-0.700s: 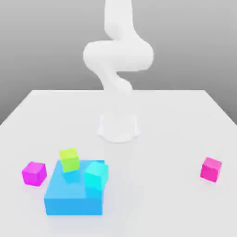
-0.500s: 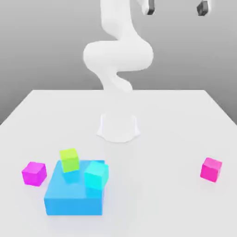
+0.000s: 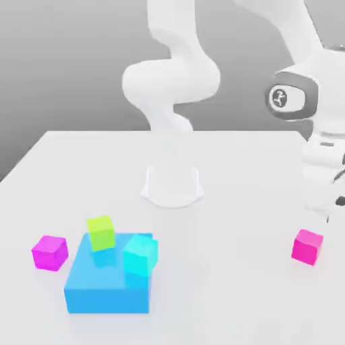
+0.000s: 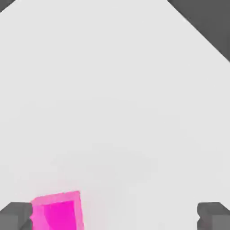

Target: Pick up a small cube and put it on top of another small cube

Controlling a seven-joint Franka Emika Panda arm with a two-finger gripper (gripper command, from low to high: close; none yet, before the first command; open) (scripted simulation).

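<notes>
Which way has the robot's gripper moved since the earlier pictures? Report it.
Yes. The gripper has come down on the exterior view's right, from high above the white table toward the small hot-pink cube.

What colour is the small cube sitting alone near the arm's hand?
Hot pink; the small cube shows best in the exterior view, on that view's right.

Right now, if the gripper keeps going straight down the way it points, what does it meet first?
Probably the small hot-pink cube, though off-centre: in the hand view it sits beside one finger of the open gripper, not midway. That finger may land on the cube's edge; otherwise the white table. Depth is unclear.
</notes>
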